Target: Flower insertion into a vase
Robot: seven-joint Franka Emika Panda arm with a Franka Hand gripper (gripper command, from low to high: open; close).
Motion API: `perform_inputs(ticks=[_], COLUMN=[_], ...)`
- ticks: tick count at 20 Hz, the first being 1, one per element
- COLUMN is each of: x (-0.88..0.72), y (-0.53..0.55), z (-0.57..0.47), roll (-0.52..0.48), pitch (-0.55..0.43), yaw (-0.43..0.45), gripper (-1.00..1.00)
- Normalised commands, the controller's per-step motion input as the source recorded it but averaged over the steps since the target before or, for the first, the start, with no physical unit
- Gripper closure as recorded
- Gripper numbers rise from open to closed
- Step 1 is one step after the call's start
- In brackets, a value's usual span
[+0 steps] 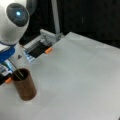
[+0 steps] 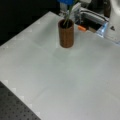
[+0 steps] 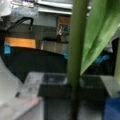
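While the wood-grain vase (image 1: 25, 85) (image 2: 66, 33) stands upright on the pale desk (image 1: 80, 80) (image 2: 57, 82), green flower stem (image 1: 17, 72) (image 2: 67, 17) (image 3: 76, 57) inside its mouth, blue-tipped gripper (image 2: 68, 2) above the vase, jaws closed on the stem, orange tab (image 2: 81, 28) just beside vase.

White table (image 1: 80, 75) carrying one vase (image 1: 24, 85)

We are seeing the brown vase (image 2: 66, 33) standing upright near the table's (image 2: 57, 82) edge, with an orange tab (image 1: 48, 50) sitting at that edge.

Brown wood-grain vase (image 2: 66, 35), green stem (image 3: 76, 60), seemingly blue gripper (image 2: 67, 2).
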Motion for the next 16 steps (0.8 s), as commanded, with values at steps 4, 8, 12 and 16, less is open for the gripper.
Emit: perform_inputs(ticks=[4,8,12,16], x=[0.26,0.27,0.27,0.24], y=[-0.12,-0.08,-0.04,0.0], z=[-0.16,-0.19,-0.21,-0.18], roll=[-0.04,-0.039,-0.052,-0.031], pitch=[0.084,0.046,-0.014,-0.036], yaw=[-0.081,-0.089,-0.089,-0.102], gripper=[1.0,1.0,1.0,1.0])
